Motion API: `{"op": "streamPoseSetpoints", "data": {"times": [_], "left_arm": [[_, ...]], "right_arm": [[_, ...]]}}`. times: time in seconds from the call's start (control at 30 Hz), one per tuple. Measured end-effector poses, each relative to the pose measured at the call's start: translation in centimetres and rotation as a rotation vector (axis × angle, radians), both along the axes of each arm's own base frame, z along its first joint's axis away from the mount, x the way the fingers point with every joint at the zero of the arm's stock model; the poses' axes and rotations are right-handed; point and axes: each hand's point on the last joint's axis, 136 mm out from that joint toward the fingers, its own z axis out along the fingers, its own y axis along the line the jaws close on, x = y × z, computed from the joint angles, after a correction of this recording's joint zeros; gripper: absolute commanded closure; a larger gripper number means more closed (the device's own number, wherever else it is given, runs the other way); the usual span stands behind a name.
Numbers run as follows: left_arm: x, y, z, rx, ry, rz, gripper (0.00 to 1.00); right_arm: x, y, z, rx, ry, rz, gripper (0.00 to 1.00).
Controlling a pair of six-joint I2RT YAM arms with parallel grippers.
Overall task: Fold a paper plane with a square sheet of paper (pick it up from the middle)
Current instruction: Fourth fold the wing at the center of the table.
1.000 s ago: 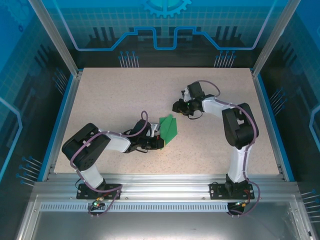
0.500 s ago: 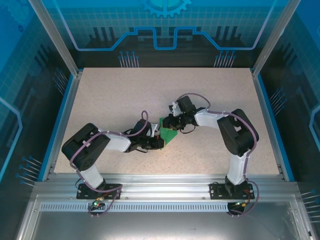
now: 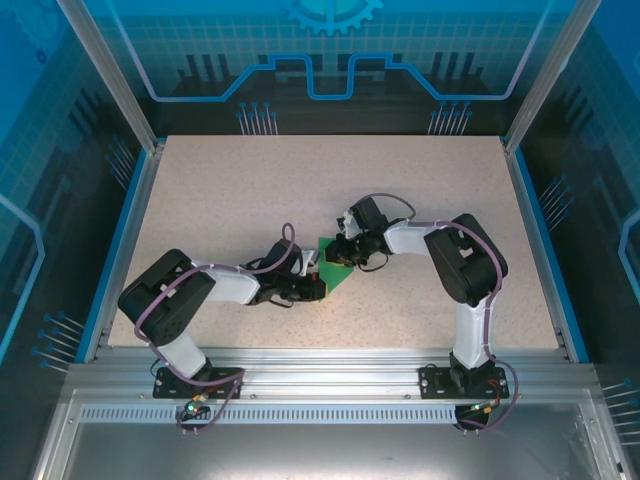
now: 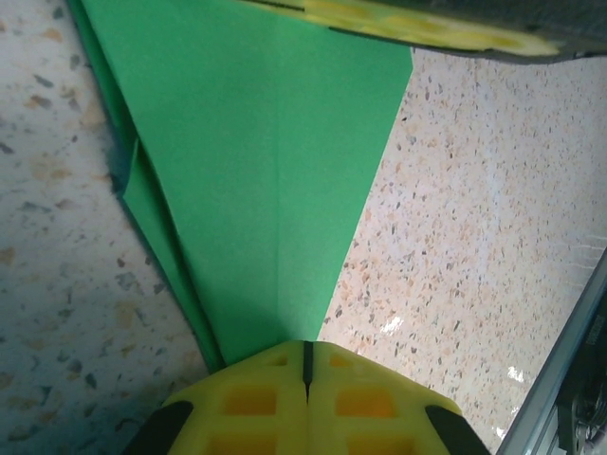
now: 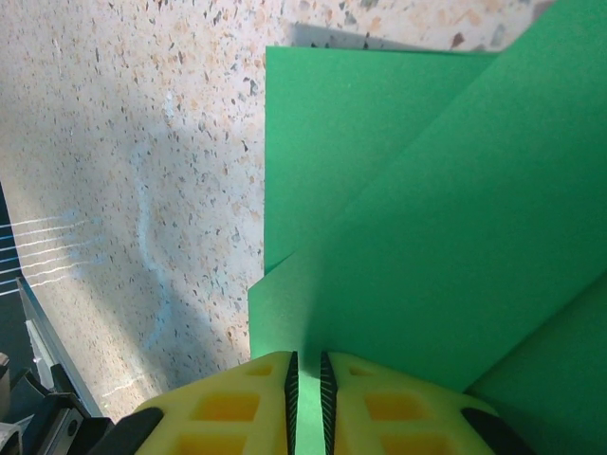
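Mid-fold, it seemed: left fingers (image 4: 248, 403) clenched the tip of the green paper (image 3: 334, 274), frame centre; right fingers (image 5: 232, 408) pinched a flap. Next likely needed that flap drawn over and creased.

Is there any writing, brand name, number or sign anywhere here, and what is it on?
No words, brands or numbers can be read anywhere.
The only sign is a gear emblem with line patterns on the blue back wall.
The green paper and the speckled table are blank.
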Motion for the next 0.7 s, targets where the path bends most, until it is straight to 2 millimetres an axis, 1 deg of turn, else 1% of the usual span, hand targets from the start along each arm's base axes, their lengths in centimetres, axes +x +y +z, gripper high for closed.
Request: {"op": "streamPoseSetpoints", "data": {"times": [0.7], "left_arm": [[-1.7, 0.6, -0.5, -0.018, 0.05, -0.022, 0.9]], "right_arm": [[-0.4, 0.3, 0.0, 0.002, 0.005, 0.012, 0.83]]}}
